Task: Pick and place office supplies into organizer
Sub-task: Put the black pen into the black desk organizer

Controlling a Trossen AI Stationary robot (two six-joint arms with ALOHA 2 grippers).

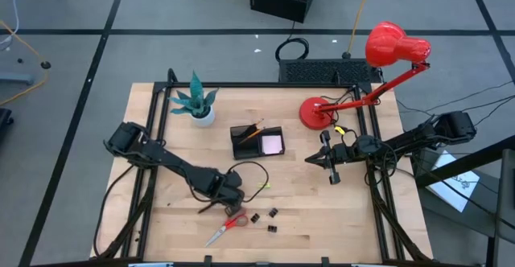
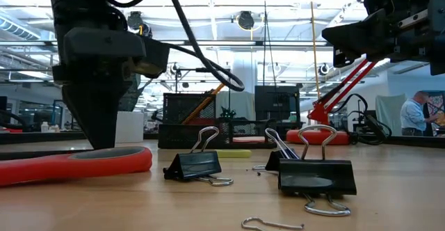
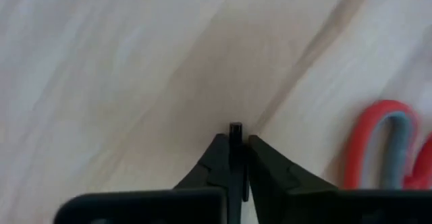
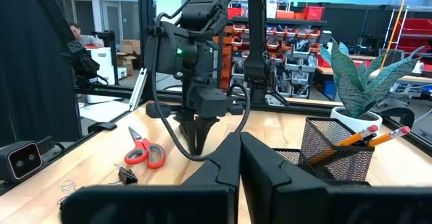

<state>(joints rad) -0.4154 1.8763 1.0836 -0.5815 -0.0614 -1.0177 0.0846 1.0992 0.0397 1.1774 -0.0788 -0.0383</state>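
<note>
i see left gripper (image 3: 235, 158) low on table, fingers pinched on thin black pen (image 3: 235, 132). red scissors (image 1: 227, 227) just beside it, binder clips (image 1: 263, 219) near. organizer (image 1: 257, 141) well beyond it, pencils (image 1: 251, 130) and pink pad (image 1: 272, 144) inside. right gripper (image 1: 332, 170) waits up high, fingers pressed together, holding nothing.

The robot has two dark arms. Each arm is made of thick black pieces joined end to end, like links. The left arm (image 1: 173, 166) has a thin black cable that bends out in a big loop near its end. Its tool (image 3: 234, 158) has two flat black fingers that come to a narrow tip. A small green light glows on its wrist block. The right arm (image 1: 402, 142) has black cables too. Its tool (image 4: 237, 158) has two chunky black fingers with slanted edges.
</note>
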